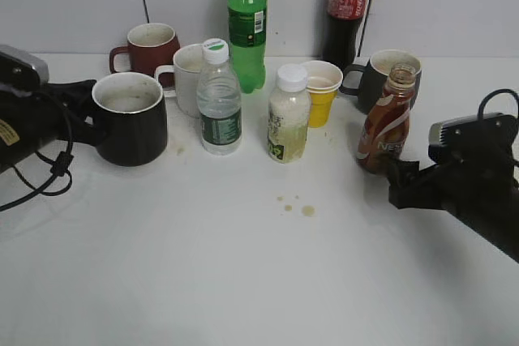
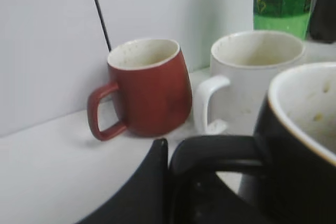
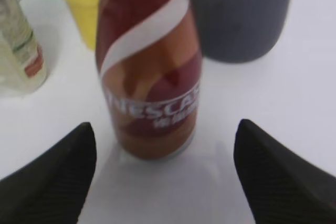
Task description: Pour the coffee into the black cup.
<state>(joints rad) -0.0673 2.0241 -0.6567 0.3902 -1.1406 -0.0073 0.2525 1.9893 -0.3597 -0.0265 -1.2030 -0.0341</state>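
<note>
- Exterior view: slanted down from head height, facing the back wall, whole table [image 1: 243, 281] in frame.
- Left wrist view: low, close to black cup [image 2: 304, 145]; red mug [image 2: 149, 87] also in exterior.
- Right wrist view: close on Nescafé bottle [image 3: 149, 77], shared with exterior.

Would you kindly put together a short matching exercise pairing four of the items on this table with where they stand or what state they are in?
Column one:
1. coffee bottle
2. black cup
3. red mug
4. water bottle

Column two:
A. capped, near the table's middle
B. against the back wall, far left
C. uncapped, in front of the open right claw
D. its handle at the left claw

Pairs: 1-C, 2-D, 3-B, 4-A
</note>
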